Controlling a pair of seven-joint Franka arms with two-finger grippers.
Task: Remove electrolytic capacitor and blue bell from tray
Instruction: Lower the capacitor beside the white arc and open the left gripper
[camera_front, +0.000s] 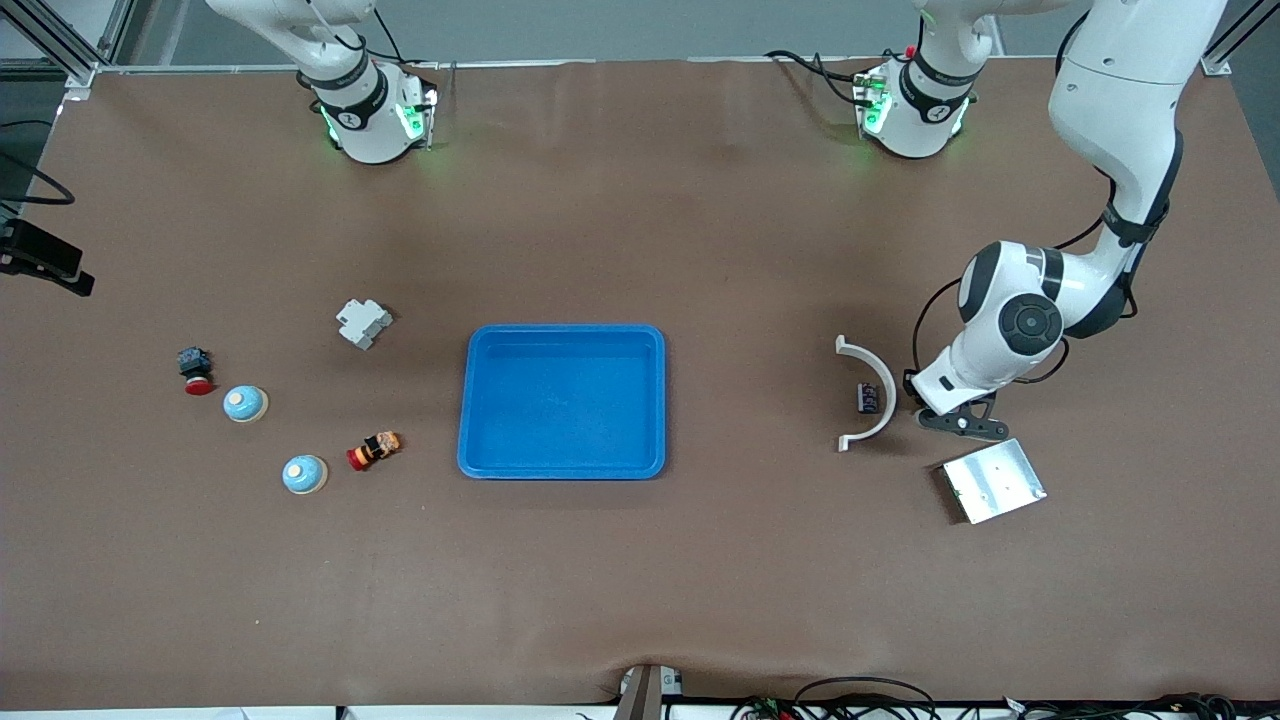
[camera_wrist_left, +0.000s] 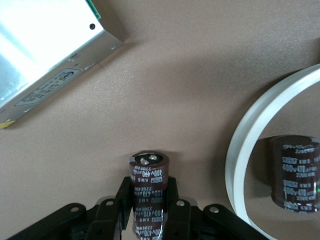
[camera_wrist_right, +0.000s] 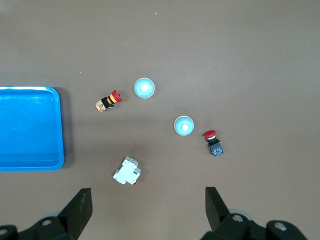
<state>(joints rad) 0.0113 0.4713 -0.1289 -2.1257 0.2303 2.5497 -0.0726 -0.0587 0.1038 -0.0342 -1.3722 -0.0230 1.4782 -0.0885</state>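
I've got the left gripper (camera_wrist_left: 148, 210) low over the bench, jaws clamped on an electrolytic capacitor (camera_wrist_left: 148, 187) to set it off the emptied tray (camera_front: 562, 401); right gripper (camera_wrist_right: 148, 210) waits high, jaws apart, both blue bells (camera_front: 244, 403) already out.

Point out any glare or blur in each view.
Left wrist view: the silver metal box is blown out white by glare; the dark cylindrical capacitor in the left pincer looks soft. Front and right wrist views: evenly lit.
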